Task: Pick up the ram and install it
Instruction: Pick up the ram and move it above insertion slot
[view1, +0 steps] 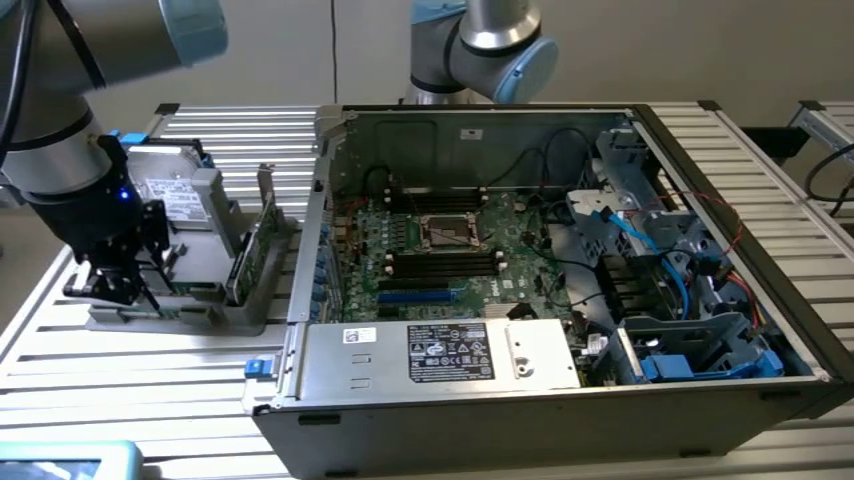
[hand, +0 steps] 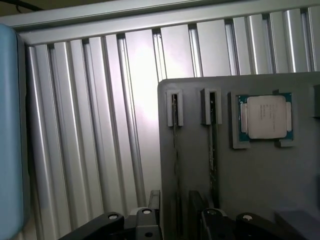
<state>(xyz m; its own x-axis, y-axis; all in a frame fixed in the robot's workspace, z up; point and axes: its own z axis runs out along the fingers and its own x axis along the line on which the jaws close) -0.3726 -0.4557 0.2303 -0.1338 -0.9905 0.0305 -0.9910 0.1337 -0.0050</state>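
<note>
Your pincer (view1: 114, 285) hangs over the gray tray (view1: 174, 318) on the bench (view1: 80, 380), at the exterior view's left. It is well apart from the open computer (view1: 534, 400). Its jaws stand partly open and hold nothing. In the wrist view, the ram (hand: 174, 145) stands on its edge in a slot of the tray and runs in between the two fingers (hand: 154, 200). A second thin stick (hand: 212, 145) stands in the next slot. A square chip (hand: 265, 117) lies just beside that.

Exterior view: high, angled down on case (view1: 534, 432), grey tray (view1: 160, 318). Wrist view: close above grey tray (hand: 260, 180), shared.
</note>
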